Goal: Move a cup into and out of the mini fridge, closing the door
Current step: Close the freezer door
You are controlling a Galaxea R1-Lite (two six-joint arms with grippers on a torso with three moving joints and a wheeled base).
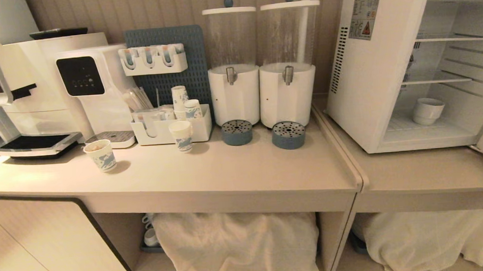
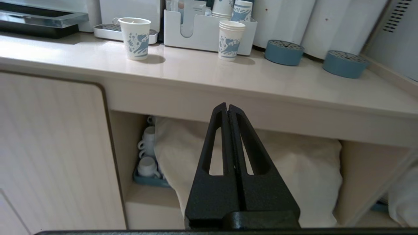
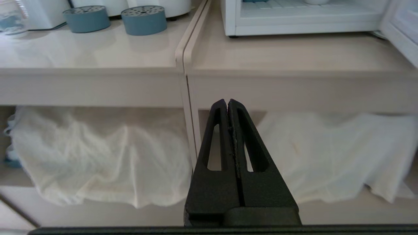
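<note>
Two beige counters (image 1: pixel 227 172) butt together. The left carries drink dispensers (image 1: pixel 260 94), paper cups (image 1: pixel 100 155) and a coffee machine (image 1: pixel 40 91); the right carries the mini fridge (image 1: pixel 369 77).

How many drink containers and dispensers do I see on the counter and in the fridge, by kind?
White ceramic cup, in the mini fridge: 1
Paper cups standing alone: 2
Drink dispensers: 2
Blue drip trays: 2
Total: 7

A self-serve drinks counter: coffee machine (image 1: pixel 40 91), tapped drink dispensers (image 1: pixel 234 95), paper cups (image 1: pixel 183 134) and mini fridge (image 1: pixel 369 85).
</note>
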